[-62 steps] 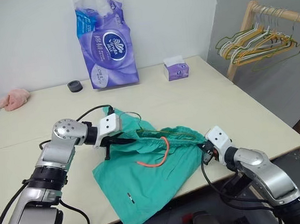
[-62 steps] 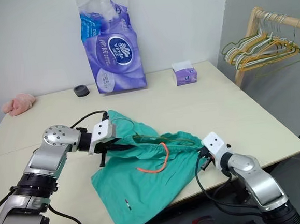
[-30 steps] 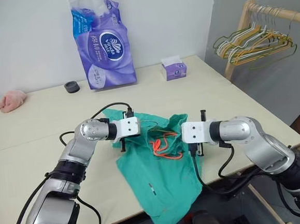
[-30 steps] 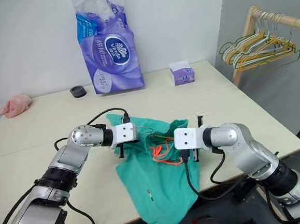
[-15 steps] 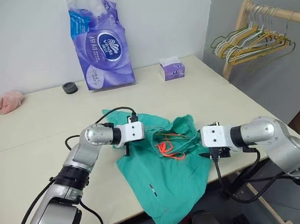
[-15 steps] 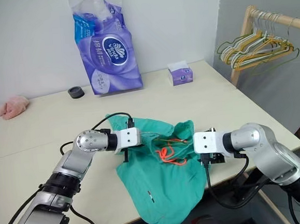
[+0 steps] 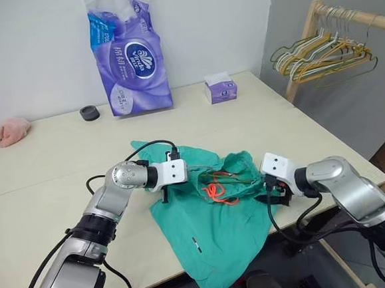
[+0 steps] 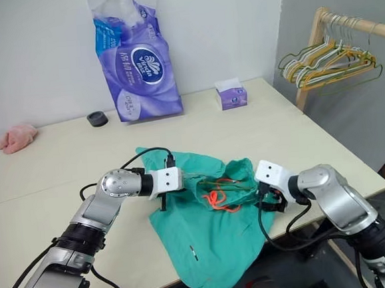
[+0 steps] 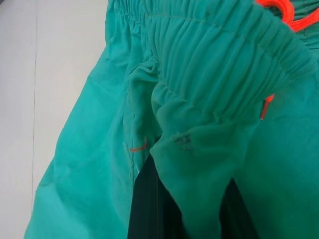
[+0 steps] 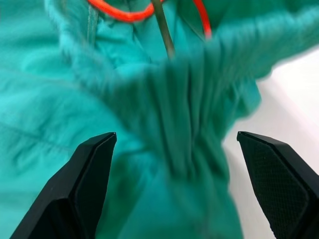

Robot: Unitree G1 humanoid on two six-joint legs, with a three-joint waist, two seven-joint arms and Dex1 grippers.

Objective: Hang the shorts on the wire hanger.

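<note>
At counter's (image 7: 54, 161) near edge: left claw (image 7: 166, 189) pinching shorts (image 7: 211, 216) waistband; right claw (image 10: 174, 199) spread wide beside bunched cloth, now released; wire hanger (image 10: 163, 29) inside waistband.

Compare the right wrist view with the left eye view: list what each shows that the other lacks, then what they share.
Right wrist view alone: the right gripper from close up, jaws spread wide with the bunched waistband between the fingertips, and a thin stretch of the wire hanger crossing the fabric.

Left eye view alone: the purple tissue pack, the small tissue box, the pink cloth, the rack of hangers, and the left gripper shut on the shorts' edge.

Both: the teal shorts, the orange drawstring and the table.
</note>
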